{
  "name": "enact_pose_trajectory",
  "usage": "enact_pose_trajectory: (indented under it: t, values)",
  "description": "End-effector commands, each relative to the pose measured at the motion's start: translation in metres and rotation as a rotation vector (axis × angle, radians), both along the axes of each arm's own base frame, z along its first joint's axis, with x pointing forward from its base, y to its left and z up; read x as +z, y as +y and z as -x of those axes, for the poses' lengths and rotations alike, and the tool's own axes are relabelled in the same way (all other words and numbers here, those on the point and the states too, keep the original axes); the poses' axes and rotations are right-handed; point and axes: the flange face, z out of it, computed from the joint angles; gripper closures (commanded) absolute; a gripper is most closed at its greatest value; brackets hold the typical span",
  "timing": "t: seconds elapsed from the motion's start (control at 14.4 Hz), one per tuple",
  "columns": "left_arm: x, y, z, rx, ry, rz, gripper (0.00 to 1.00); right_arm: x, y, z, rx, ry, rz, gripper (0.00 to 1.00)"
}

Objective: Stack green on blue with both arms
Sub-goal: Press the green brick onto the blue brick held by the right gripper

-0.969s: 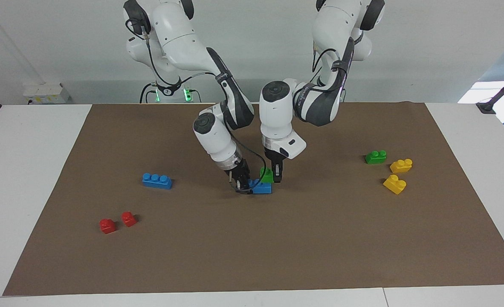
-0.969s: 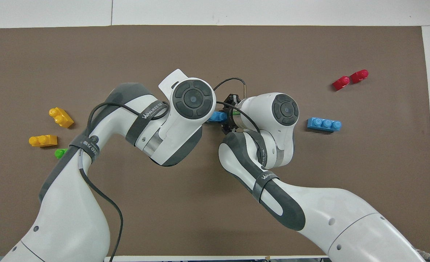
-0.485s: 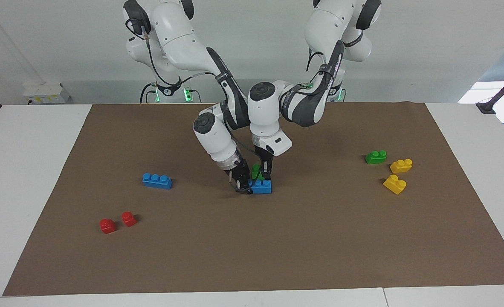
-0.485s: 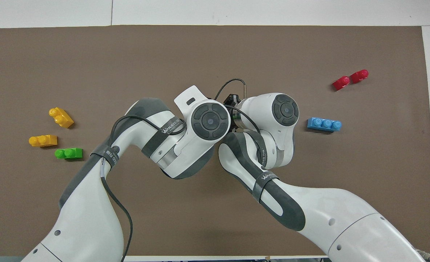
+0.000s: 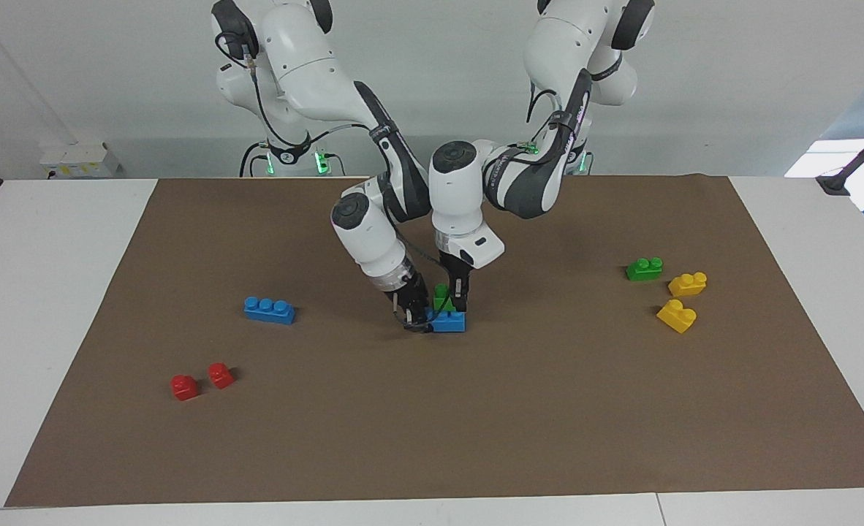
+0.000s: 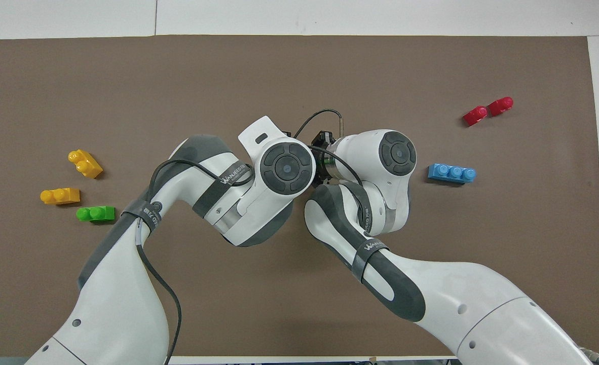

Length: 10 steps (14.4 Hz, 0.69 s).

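In the facing view a blue brick lies at the middle of the brown mat. My right gripper is shut on the end of it that points toward the right arm's end of the table. My left gripper is shut on a green brick, which rests on top of the blue brick. In the overhead view both wrists cover the two bricks, and only part of the right gripper shows. A second blue brick and a second green brick lie loose on the mat.
Two yellow bricks lie beside the loose green brick toward the left arm's end. Two red bricks lie toward the right arm's end, farther from the robots than the loose blue brick.
My left gripper has carried the green brick toward the right gripper and down onto the blue brick. The right gripper has stayed on the blue brick.
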Motion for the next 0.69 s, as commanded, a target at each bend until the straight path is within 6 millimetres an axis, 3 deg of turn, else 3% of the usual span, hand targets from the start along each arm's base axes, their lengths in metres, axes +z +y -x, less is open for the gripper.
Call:
enact_pose_trajectory:
  t: [0.0,0.28,0.62]
  values:
    - [0.003,0.007,0.001,-0.009,-0.039,-0.007,1.00,-0.028,-0.006,0.011,0.007,0.016,0.020,1.00]
    - [-0.014,0.003,0.001,-0.020,-0.036,0.001,1.00,-0.030,-0.006,0.012,0.010,0.016,0.022,1.00]
    - [-0.023,0.004,-0.002,-0.021,-0.043,0.010,1.00,-0.032,-0.010,0.013,0.030,0.011,0.029,1.00]
